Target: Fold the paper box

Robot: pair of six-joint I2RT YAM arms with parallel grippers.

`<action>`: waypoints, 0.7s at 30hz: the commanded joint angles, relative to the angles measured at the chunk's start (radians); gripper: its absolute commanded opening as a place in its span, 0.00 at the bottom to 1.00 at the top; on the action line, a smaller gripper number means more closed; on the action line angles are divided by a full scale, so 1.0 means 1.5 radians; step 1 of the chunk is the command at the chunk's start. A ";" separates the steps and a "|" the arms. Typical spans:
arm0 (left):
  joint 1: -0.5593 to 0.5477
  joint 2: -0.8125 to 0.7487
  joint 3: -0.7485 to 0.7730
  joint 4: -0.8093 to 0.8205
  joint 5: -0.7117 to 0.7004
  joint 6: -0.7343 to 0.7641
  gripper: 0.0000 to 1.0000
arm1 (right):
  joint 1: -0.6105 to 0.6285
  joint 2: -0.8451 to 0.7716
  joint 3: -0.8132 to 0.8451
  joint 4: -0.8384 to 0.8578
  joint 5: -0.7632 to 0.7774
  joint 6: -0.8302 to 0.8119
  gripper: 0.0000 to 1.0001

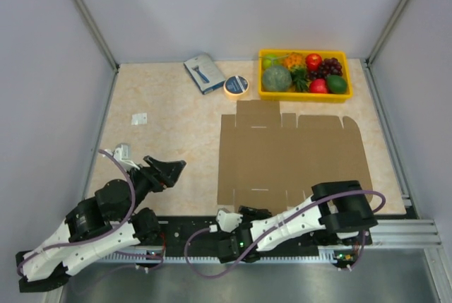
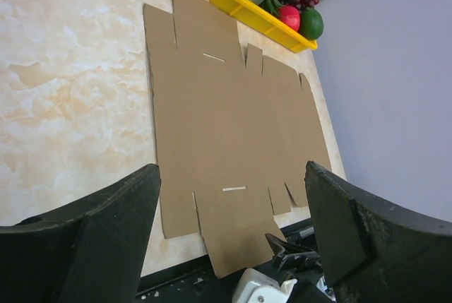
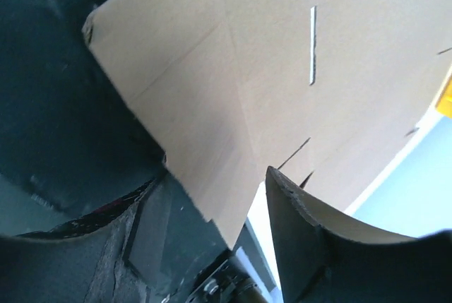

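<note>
Paper box (image 1: 293, 158) at the grip: the right end effector (image 3: 217, 183) has its fingers standing apart on either side of one corner of the near flap. Brown card runs between them, and no clamp on it shows.
Left end effector: the left end effector (image 1: 169, 170) hangs spread wide and empty over the counter (image 1: 169, 119), left of the sheet and not touching it.
Where the sheet lies: the paper box is an unfolded die-cut sheet lying flat on the right half of the counter. Its near flap reaches out past the counter's near edge, toward the arm bases.
Far neighbours: the yellow fruit tray (image 1: 263, 93) sits just beyond the far flaps, the tape roll (image 1: 236, 85) is just left of the tray, and the blue-grey packet (image 1: 204, 73) is further left.
Risk, slip: the fingers cover only a corner, so the flap could slide out when they close or lift.
Risk, drag: nothing pins the sheet. A pull on the flap may therefore drag the whole sheet over the smooth counter instead of bending it at the crease.
Risk, shove: if the sheet slides away from the arms, its far flaps would likely bump the tray or the tape roll.
Risk, wrong bend: lifting by one corner may twist the flap and buckle the card away from its scored line.
Risk, snag: the overhanging flap is close to the arm's own base hardware and could catch there.
</note>
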 commanded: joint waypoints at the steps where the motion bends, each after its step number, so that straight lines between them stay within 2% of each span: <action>1: 0.002 -0.017 0.007 -0.008 0.004 -0.002 0.87 | 0.004 0.041 0.043 -0.046 0.104 0.011 0.47; 3: 0.002 -0.021 0.007 -0.011 0.006 -0.007 0.87 | 0.004 0.040 0.056 -0.079 0.149 0.032 0.40; 5: 0.002 -0.023 0.002 -0.009 0.014 -0.027 0.88 | -0.002 0.022 0.063 -0.091 0.172 0.043 0.28; 6: 0.002 -0.021 -0.011 -0.004 0.021 -0.039 0.91 | -0.007 0.013 0.072 -0.097 0.177 0.048 0.17; 7: 0.002 -0.011 -0.023 0.006 0.030 -0.070 0.93 | -0.013 0.004 0.075 -0.098 0.182 0.050 0.12; 8: 0.003 -0.002 -0.038 0.026 0.061 -0.088 0.96 | -0.026 -0.019 0.077 -0.099 0.188 0.054 0.03; 9: 0.002 0.011 -0.068 0.064 0.076 -0.105 0.98 | -0.033 -0.033 0.077 -0.099 0.198 0.061 0.00; 14: 0.002 0.132 -0.098 0.125 0.117 -0.220 0.98 | -0.061 -0.146 0.052 -0.033 0.258 0.044 0.00; 15: 0.002 0.143 -0.108 0.140 0.123 -0.238 0.98 | -0.067 -0.195 0.029 -0.001 0.258 0.028 0.00; 16: 0.002 0.160 -0.114 0.179 0.125 -0.266 0.98 | -0.068 -0.220 0.009 0.041 0.245 -0.042 0.00; 17: 0.003 0.168 -0.119 0.209 0.126 -0.274 0.98 | -0.068 -0.250 -0.011 0.126 0.238 -0.072 0.00; 19: 0.004 0.196 -0.132 0.290 0.136 -0.296 0.98 | -0.079 -0.320 -0.057 0.175 0.224 -0.110 0.00; 21: 0.009 0.224 -0.126 0.327 0.151 -0.297 0.98 | -0.091 -0.354 -0.076 0.207 0.216 -0.122 0.00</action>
